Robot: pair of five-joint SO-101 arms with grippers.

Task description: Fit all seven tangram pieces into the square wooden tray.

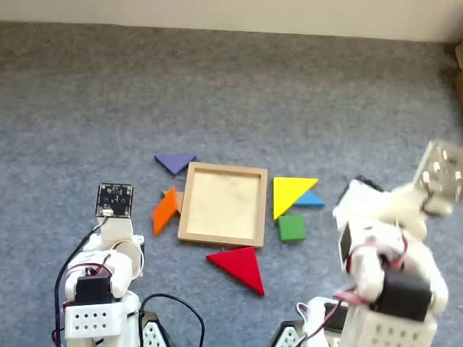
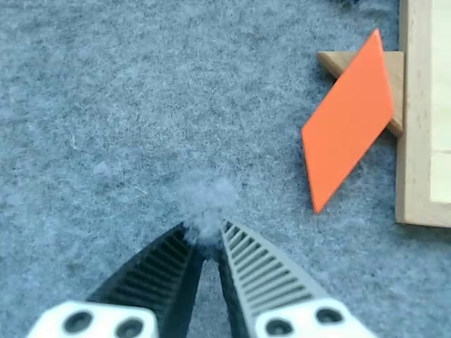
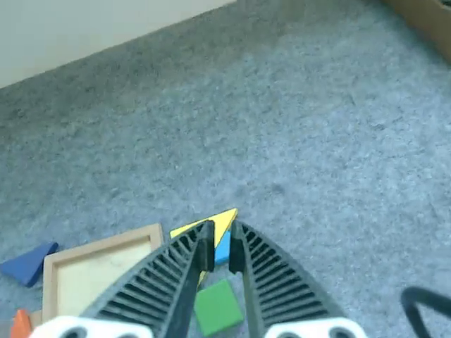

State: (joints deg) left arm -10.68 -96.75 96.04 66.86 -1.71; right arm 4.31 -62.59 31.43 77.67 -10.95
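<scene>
Nearest the arms' bases, the left gripper [image 2: 204,239] rests low over the grey carpet [image 1: 231,94] with its ribbed fingers pressed together at the tips, clenched on nothing. The right gripper [image 3: 218,238] is likewise drawn closed, with only a thin slit between the fingers and nothing in its grasp; it points towards the pieces on the tray's right side.

All the tangram pieces lie outside the tray, on the carpet around it. A red triangle [image 1: 239,266] sits just off the near right corner of the square wooden tray [image 1: 221,238], between the two arms. A green square [image 1: 291,228] lies just beside the tray's right rim. On the tray's left, an orange parallelogram [image 2: 349,120] lies tilted across a plain wooden triangle [image 2: 337,62], which butts against the tray's outer edge. Beyond the green square, a yellow triangle [image 1: 289,192] lies close to the right rim, with a blue triangle [image 1: 312,200] tucked against its outer side. A purple triangle [image 1: 175,162] lies off the tray's far left corner. The carpet runs back to a pale wall [image 1: 231,11].
</scene>
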